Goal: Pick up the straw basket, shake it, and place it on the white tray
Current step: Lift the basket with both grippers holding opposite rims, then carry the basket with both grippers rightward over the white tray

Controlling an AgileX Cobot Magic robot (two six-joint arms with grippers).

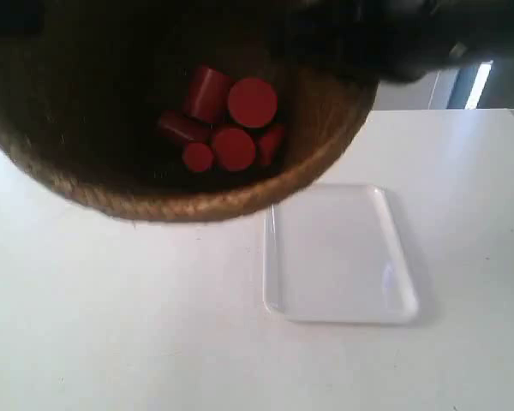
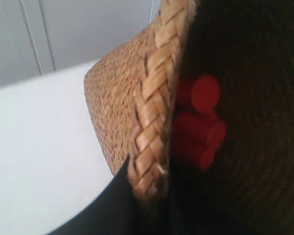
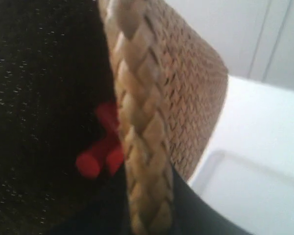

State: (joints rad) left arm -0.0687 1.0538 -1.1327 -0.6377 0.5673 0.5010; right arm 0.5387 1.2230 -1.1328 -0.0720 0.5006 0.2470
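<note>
The straw basket [image 1: 188, 201] hangs lifted close to the exterior camera, filling the upper left of that view, with several red cylinders [image 1: 231, 124] lying in its dark inside. My left gripper [image 2: 149, 196] is shut on the basket's braided rim [image 2: 154, 112], one black finger outside the wall and one inside. My right gripper [image 3: 149, 205] is shut on the braided rim [image 3: 142, 127] at the opposite side in the same way. The white tray [image 1: 343, 257] lies flat on the table below and to the right of the basket; its corner [image 3: 245, 191] shows in the right wrist view.
The white table [image 1: 111, 325] spreads under and around the tray. A dark arm part [image 1: 428, 43] crosses the top right of the exterior view. Pale wall panels [image 2: 78, 29] stand behind the table.
</note>
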